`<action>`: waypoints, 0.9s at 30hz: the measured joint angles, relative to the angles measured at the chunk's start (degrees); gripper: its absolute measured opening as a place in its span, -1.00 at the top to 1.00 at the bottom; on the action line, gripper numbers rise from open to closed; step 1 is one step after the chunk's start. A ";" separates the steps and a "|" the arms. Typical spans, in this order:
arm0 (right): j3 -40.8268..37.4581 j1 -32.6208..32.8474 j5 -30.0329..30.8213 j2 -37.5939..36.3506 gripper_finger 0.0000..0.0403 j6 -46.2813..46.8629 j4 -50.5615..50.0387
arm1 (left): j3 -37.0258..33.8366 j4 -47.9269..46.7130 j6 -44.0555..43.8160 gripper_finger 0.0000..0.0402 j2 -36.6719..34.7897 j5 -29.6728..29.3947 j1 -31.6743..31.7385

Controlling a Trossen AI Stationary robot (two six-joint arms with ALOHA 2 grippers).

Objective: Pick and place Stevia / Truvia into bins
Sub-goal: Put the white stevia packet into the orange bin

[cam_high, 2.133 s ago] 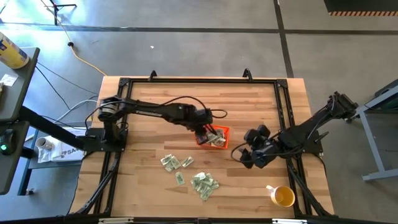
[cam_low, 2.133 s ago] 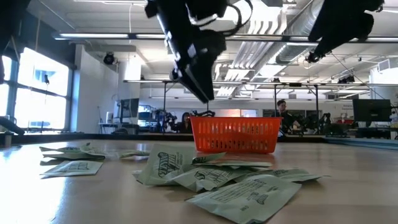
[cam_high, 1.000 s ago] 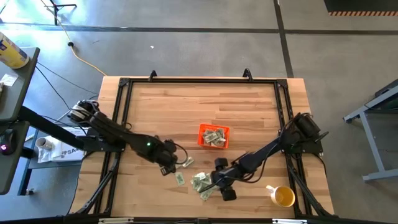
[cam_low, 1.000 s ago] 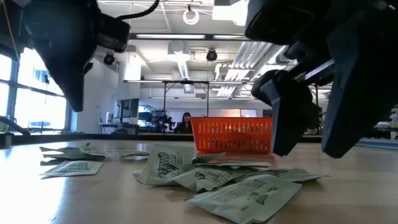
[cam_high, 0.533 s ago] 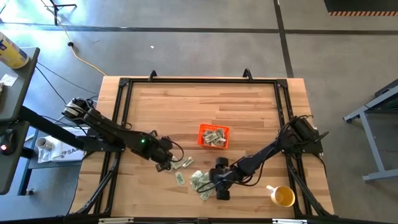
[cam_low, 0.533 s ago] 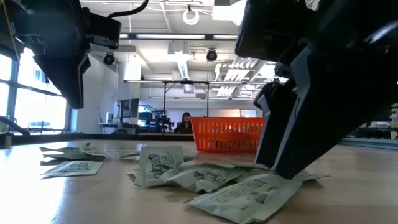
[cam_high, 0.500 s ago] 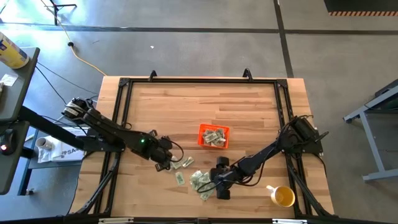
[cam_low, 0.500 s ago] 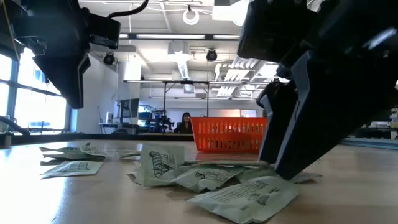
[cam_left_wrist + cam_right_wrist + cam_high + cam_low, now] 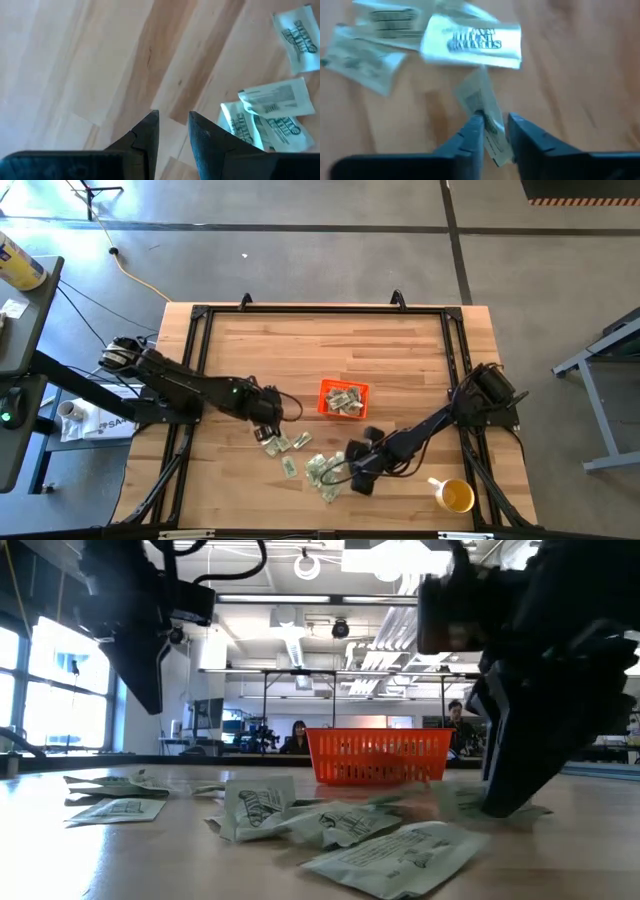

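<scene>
My right claw pinches one Stevia packet just off the bench pile; next I lift it to the orange bin. Left claw hangs narrow, empty.

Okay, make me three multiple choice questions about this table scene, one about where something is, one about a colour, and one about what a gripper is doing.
1. Where is the yellow cup?
A. inside the bin
B. near the right arm's table corner
C. under the left gripper

2. What colour is the bin?
A. orange
B. blue
C. grey

3. What is the right gripper doing?
A. standing wide open over bare wood
B. resting in the bin
C. closed on a packet

Answers: 1 B, the high view shows the cup alone by the table's edge beside the right arm. 2 A, its walls are bright orange in the high and low views. 3 C, the right wrist view shows a packet pinched between the fingers.
</scene>
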 joint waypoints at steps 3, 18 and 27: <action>-0.36 -0.73 0.90 -2.66 0.91 1.67 -2.13 | 0.00 0.92 1.49 0.31 0.00 3.02 1.57; -0.23 -15.35 16.18 -20.82 0.97 -2.85 -12.78 | 0.00 13.33 2.10 0.31 0.02 8.71 4.56; -0.26 -25.15 4.00 -17.71 0.75 -19.01 -5.41 | 0.07 18.38 -4.44 0.31 0.02 8.81 4.58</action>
